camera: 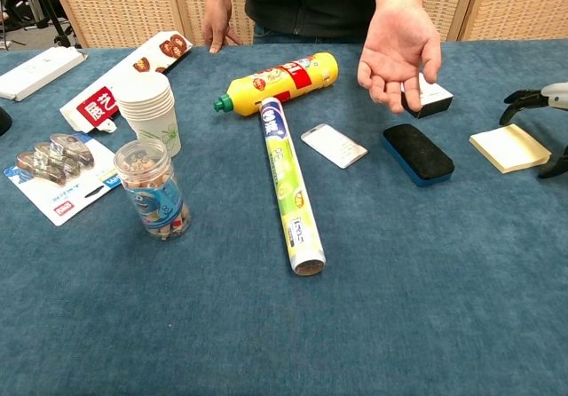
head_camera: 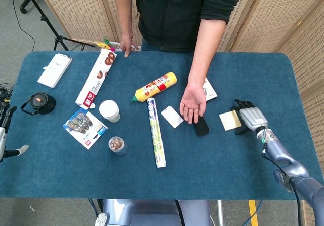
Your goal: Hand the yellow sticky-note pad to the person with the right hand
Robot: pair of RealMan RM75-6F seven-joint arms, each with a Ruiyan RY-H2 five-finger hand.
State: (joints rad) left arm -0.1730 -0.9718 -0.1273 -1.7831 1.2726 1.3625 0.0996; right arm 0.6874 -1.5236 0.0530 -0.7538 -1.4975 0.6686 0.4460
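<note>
The yellow sticky-note pad [head_camera: 229, 120] [camera: 508, 146] lies flat on the blue table, right of centre. My right hand [head_camera: 249, 118] [camera: 540, 130] is at the pad's right edge, fingers spread. In the chest view one dark fingertip hangs behind the pad and another in front of it, and neither grips it. The person's open palm [head_camera: 192, 103] [camera: 395, 45] faces up just left of the pad. At the far left edge of the head view only a sliver of my left hand [head_camera: 7, 132] shows, its fingertips apart and empty.
A black eraser [head_camera: 201, 125] [camera: 417, 154] lies between the pad and the palm, with a small box [camera: 428, 99] behind it. A white card [head_camera: 172, 116], a foil roll [head_camera: 156, 132], a yellow bottle [head_camera: 154, 86], paper cups [head_camera: 109, 110] and a jar [head_camera: 117, 145] fill the middle.
</note>
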